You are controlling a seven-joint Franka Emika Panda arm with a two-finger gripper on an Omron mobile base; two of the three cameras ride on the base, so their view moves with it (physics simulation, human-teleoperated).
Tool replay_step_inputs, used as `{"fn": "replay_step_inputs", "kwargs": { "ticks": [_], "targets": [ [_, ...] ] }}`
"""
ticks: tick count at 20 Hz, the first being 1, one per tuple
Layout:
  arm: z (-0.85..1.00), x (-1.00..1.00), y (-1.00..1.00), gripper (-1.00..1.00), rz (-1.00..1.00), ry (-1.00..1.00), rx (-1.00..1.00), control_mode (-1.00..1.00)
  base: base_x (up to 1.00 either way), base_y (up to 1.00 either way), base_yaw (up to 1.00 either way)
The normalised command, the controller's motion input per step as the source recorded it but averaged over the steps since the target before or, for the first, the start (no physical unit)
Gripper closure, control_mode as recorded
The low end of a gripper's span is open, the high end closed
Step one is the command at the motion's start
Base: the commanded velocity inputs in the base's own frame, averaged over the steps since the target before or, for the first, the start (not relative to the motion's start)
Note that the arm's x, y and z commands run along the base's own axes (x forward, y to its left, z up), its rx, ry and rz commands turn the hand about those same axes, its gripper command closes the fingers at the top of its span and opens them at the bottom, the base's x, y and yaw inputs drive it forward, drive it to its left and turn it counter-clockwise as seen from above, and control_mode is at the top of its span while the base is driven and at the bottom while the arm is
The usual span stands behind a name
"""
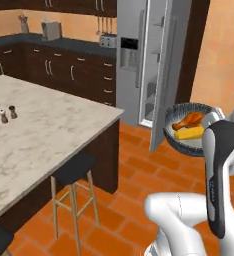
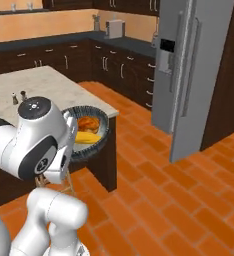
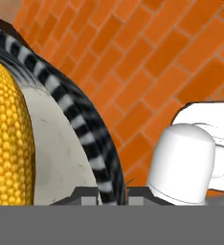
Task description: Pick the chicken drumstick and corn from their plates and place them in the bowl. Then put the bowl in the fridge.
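My gripper (image 3: pixel 111 194) is shut on the striped rim of the bowl (image 3: pixel 71 107) and holds it in the air over the brick floor. Inside the dark grey bowl (image 1: pixel 181 146) lie the chicken drumstick (image 1: pixel 188 120) and the yellow corn (image 1: pixel 189 133) side by side. From the right the bowl (image 2: pixel 107 131) shows past my arm, with the drumstick (image 2: pixel 89 122) above the corn (image 2: pixel 87 137). Close up, the corn (image 3: pixel 8 143) lies at the left. The grey fridge (image 1: pixel 134 60) stands just beyond, its door (image 1: pixel 164 75) swung open beside the bowl. The plates are out of view.
A marble-topped island (image 1: pixel 49 135) with two small shakers (image 1: pixel 8 114) lies to the left, with a stool (image 1: pixel 74 172) tucked at its side. Dark cabinets (image 1: pixel 79 70) line the back wall. Open brick floor (image 2: pixel 179 200) stretches between me and the fridge (image 2: pixel 189 65).
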Motion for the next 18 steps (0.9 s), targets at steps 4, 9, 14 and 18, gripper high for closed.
{"fn": "replay_step_inputs", "kwargs": {
  "ticks": [4,9,14,18],
  "targets": [
    [0.0,0.0,0.0,1.0,0.0,0.0,0.0,1.0,-1.0,0.58,-0.76],
    [0.0,0.0,0.0,1.0,0.0,0.0,0.0,1.0,-1.0,0.78,-0.7],
    [0.0,0.0,0.0,1.0,0.0,0.0,0.0,1.0,-1.0,0.94,-0.19],
    [0.0,0.0,0.0,1.0,0.0,0.0,0.0,1.0,-1.0,0.39,0.02]
  ]
}}
